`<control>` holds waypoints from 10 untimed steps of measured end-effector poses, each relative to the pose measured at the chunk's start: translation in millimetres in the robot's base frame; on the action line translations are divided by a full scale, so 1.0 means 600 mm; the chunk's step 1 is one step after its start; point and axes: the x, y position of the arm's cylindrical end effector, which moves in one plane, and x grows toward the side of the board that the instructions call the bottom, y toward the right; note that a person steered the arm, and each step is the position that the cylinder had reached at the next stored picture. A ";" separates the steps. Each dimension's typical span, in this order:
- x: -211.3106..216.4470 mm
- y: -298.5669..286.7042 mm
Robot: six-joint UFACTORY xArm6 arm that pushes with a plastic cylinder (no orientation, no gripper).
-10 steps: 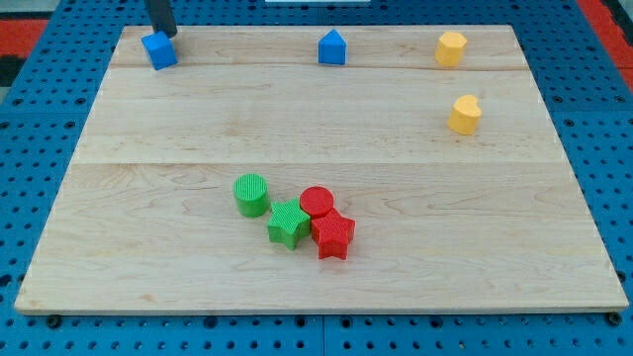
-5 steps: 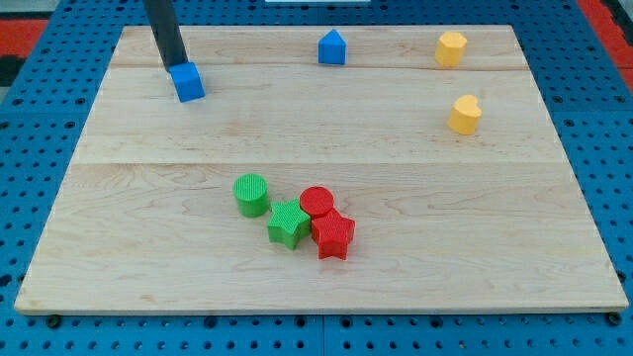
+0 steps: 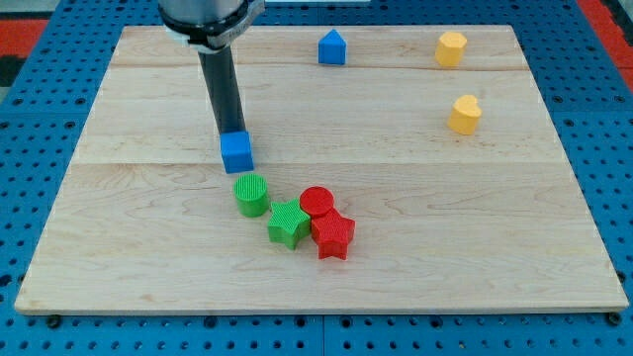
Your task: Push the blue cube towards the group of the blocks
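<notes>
Tip (image 3: 230,133) shoved blue cube (image 3: 236,152) down-right, now by green cylinder (image 3: 251,194).

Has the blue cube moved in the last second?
Yes. The blue cube has slid from the board's top-left corner down and rightward, now just above the green cylinder, which stayed put. My tip sits behind it.

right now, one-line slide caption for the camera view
My tip presses the blue cube close above the green cylinder of the green-and-red block cluster.
</notes>
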 end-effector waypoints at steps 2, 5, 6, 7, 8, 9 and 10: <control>0.049 -0.015; 0.104 -0.014; 0.097 -0.021; 0.060 -0.056; 0.061 0.011; 0.085 0.091; 0.110 0.148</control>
